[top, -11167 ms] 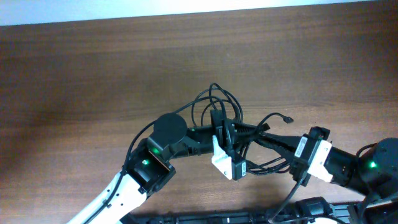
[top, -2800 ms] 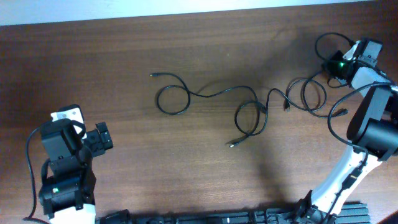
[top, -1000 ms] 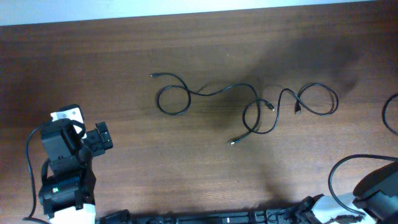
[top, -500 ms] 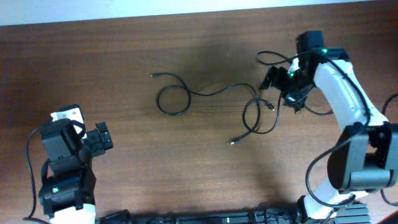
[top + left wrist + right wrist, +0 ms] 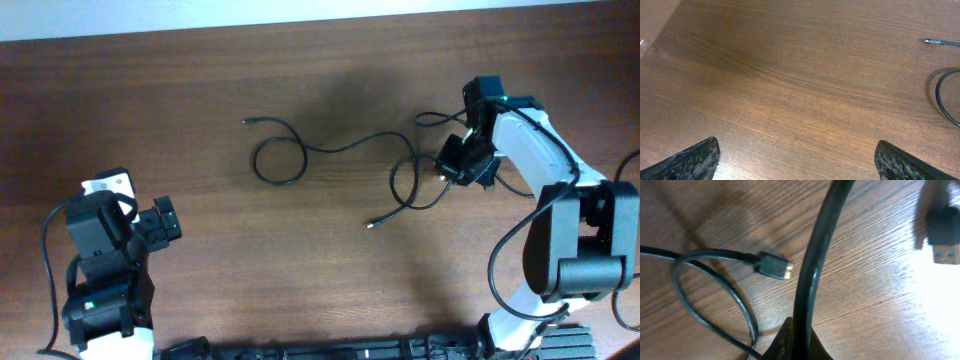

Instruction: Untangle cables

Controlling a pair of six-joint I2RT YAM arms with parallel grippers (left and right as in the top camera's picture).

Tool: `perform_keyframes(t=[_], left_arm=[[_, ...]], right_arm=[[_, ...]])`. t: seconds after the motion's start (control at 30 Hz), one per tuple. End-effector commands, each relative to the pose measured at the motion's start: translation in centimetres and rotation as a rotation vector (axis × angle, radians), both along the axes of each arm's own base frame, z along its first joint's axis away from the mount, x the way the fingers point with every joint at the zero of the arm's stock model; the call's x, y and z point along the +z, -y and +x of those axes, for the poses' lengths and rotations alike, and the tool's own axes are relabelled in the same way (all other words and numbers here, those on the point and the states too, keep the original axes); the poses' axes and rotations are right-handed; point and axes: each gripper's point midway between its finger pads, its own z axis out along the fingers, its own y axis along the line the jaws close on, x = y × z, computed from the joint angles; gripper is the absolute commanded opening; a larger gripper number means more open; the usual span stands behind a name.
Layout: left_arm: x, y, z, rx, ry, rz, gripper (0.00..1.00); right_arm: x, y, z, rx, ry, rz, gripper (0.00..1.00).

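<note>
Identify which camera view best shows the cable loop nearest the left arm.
Overhead: the whole loop and its plug end are visible. The left wrist view catches only an arc of it at the frame edge. The right wrist view shows other cable, not this loop.

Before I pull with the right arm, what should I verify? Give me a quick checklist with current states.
1. Right end effector shut on the held cable: ok, the cable is pinched between the fingers.
2. Left end effector open and away from the cables: ok.
3. Held cable free of the long cable: no, they cross to the left of the right gripper.
4. Small plug outside the grip: ok, it lies on the table beside the held cable.
5. Long cable's left loop flat on the table: ok.
</note>
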Motion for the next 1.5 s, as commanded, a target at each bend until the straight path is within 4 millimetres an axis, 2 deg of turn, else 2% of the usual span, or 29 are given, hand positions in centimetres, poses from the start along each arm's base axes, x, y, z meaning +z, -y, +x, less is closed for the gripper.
perform_keyframes(t=[0.0,0.03,0.07,0.13,0.2,0.23,0.37,0.4,0.47,0.53,0.63,0.67,0.7,0.73,0.77,0.8,0.87,0.9,0.93,1.0,1.03,1.07,1.1,1.13,1.23,1.27,1.33,1.37,1.47], left_arm=[[0.0,0.1,0.0,0.004,0.009,-0.01,0.99],[0.0,0.1,0.0,0.004,0.009,-0.01,0.99],[0.0,0.1,0.0,0.004,0.009,-0.01,0.99],[0.0,0.1,0.0,0.004,0.009,-0.01,0.99],[0.0,0.1,0.0,0.004,0.009,-0.01,0.99],[0.0,0.1,0.0,0.004,0.009,-0.01,0.99],[0.0,0.1,0.0,0.004,0.009,-0.01,0.99],[0.0,0.1,0.0,0.004,0.009,-0.01,0.99],[0.0,0.1,0.0,0.004,0.009,-0.01,0.99],[0.0,0.1,0.0,0.004,0.009,-0.01,0.99],[0.0,0.1,0.0,0.004,0.009,-0.01,0.99],[0.0,0.1,0.0,0.004,0.009,-0.01,0.99],[0.0,0.1,0.0,0.004,0.009,-0.01,0.99],[0.0,0.1,0.0,0.004,0.009,-0.01,0.99],[0.0,0.1,0.0,0.004,0.009,-0.01,0.99],[0.0,0.1,0.0,0.004,0.009,-0.01,0.99],[0.0,0.1,0.0,0.004,0.009,-0.01,0.99],[0.0,0.1,0.0,0.004,0.009,-0.01,0.99],[0.0,0.1,0.0,0.004,0.009,-0.01,0.99],[0.0,0.1,0.0,0.004,0.009,-0.01,0.99],[0.0,0.1,0.0,0.004,0.009,-0.01,0.99],[0.0,0.1,0.0,0.004,0.009,-0.01,0.99],[0.0,0.1,0.0,0.004,0.009,-0.01,0.99],[0.0,0.1,0.0,0.004,0.009,-0.01,0.99],[0.0,0.1,0.0,0.004,0.009,-0.01,0.99],[0.0,0.1,0.0,0.004,0.009,-0.01,0.99],[0.0,0.1,0.0,0.004,0.009,-0.01,0.99],[0.0,0.1,0.0,0.004,0.009,-0.01,0.99],[0.0,0.1,0.0,0.004,0.009,-0.01,0.99]], right_arm=[[5.9,1.5,4.0,-0.007,0.135,-0.097,0.04],[9.1,2.6,5.7,-0.016,0.205,-0.161,0.04],[14.1,4.5,7.9,-0.045,0.315,-0.257,0.04],[21.7,9.3,10.9,-0.161,0.523,-0.433,0.04],[24.8,14.2,12.4,-0.29,0.648,-0.527,0.04],[25.9,17.7,12.5,-0.373,0.693,-0.569,0.04],[27.7,27.1,11.1,-0.54,0.766,-0.67,0.04],[27.7,28.9,11.3,-0.532,0.775,-0.706,0.04],[26.4,30.7,11.9,-0.523,0.762,-0.731,0.04],[22.3,32.7,12.7,-0.533,0.689,-0.727,0.04],[16.6,34.0,12.6,-0.528,0.558,-0.703,0.04],[15.0,34.0,12.3,-0.52,0.512,-0.691,0.34],[14.2,33.8,11.9,-0.513,0.478,-0.682,0.78],[13.9,33.6,11.5,-0.508,0.457,-0.676,0.94],[13.4,33.2,10.8,-0.498,0.418,-0.664,0.99],[12.8,32.6,10.2,-0.485,0.379,-0.645,0.99],[10.6,28.2,10.4,-0.261,0.335,-0.42,0.99],[10.2,23.6,12.0,-0.016,0.404,-0.203,0.97],[10.3,20.6,12.7,0.131,0.445,-0.109,0.97],[10.1,14.9,13.2,0.45,0.426,-0.091,0.97],[10.0,11.4,13.5,0.607,0.417,-0.078,0.97],[9.9,8.9,13.7,0.702,0.416,-0.068,0.97],[9.9,4.9,14.1,0.821,0.422,-0.054,0.97],[9.8,0.9,14.0,0.966,0.426,-0.042,0.97],[9.8,-7.2,13.1,1.23,0.441,-0.019,0.97],[9.8,-10.6,12.2,1.332,0.446,-0.004,0.98],[9.6,-13.9,10.8,1.458,0.44,0.015,1.0],[9.4,-16.2,9.5,1.544,0.429,0.034,1.0],[7.9,-19.9,7.6,1.674,0.4,0.071,1.0]])
